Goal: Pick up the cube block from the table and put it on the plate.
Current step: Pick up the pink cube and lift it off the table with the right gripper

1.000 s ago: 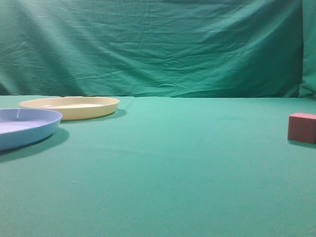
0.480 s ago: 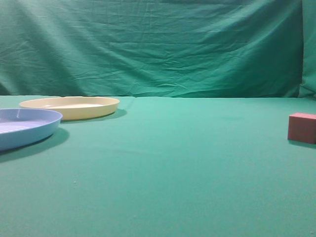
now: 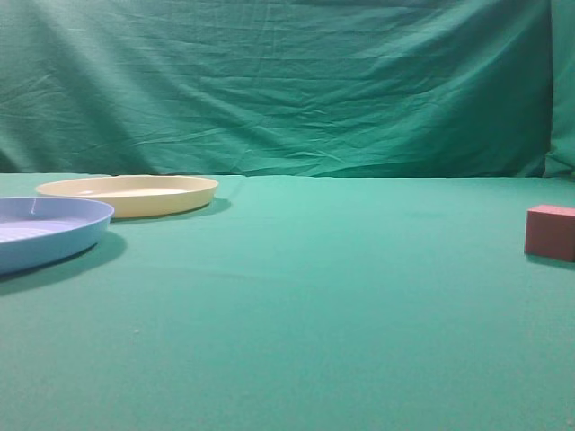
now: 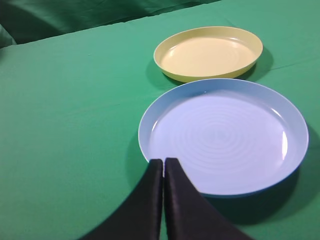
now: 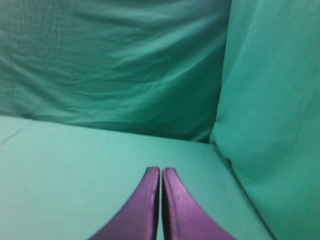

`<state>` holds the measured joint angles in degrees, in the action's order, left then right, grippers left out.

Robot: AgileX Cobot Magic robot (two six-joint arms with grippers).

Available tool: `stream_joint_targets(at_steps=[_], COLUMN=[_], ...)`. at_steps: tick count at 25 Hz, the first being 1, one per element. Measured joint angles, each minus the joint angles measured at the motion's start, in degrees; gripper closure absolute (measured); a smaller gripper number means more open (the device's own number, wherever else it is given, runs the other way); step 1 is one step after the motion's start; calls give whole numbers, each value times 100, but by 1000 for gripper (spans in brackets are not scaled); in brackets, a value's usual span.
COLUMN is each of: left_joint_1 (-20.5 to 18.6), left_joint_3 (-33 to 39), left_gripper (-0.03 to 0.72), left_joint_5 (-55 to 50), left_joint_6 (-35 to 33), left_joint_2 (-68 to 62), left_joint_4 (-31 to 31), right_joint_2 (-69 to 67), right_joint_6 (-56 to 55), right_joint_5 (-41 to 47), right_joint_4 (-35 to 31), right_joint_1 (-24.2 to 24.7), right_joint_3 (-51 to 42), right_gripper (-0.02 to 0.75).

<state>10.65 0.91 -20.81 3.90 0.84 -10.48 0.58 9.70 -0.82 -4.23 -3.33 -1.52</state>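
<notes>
The small red-pink cube block point(image 3: 550, 233) rests on the green table point(image 3: 305, 296) at the far right of the exterior view. The pale yellow plate point(image 3: 128, 193) lies at the back left; in the left wrist view it point(image 4: 209, 52) sits beyond the blue plate. My left gripper point(image 4: 163, 161) is shut and empty, its tips at the near rim of the blue plate. My right gripper point(image 5: 160, 170) is shut and empty over bare green cloth. The cube does not show in either wrist view. Neither gripper shows in the exterior view.
A light blue plate point(image 3: 45, 230) with a ridged inside lies at the left edge, in front of the yellow plate; it also fills the middle of the left wrist view point(image 4: 225, 135). A green backdrop point(image 3: 287, 85) hangs behind the table and turns a corner at the right point(image 5: 270, 115).
</notes>
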Motion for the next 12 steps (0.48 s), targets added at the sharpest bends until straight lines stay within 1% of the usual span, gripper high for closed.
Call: stream_joint_targets(at_steps=[3,5,9,12], left_joint_1=[0,0,0,0], left_joint_3=[0,0,0,0], left_gripper=[688,688,688,688], left_joint_5=[0,0,0,0], left_joint_6=[0,0,0,0], left_joint_2=[0,0,0,0], left_joint_4=[0,0,0,0], right_joint_2=[-112,-497,-1572,-2500], right_joint_6=[-363,-580,-790,-816], right_joint_5=[-62,53,511,635], right_joint_4=[-33,-33,-33,-43], right_joint_1=[0,0,0,0], right_joint_3=[0,138,810,1245], right_gripper=[738,738,738,738])
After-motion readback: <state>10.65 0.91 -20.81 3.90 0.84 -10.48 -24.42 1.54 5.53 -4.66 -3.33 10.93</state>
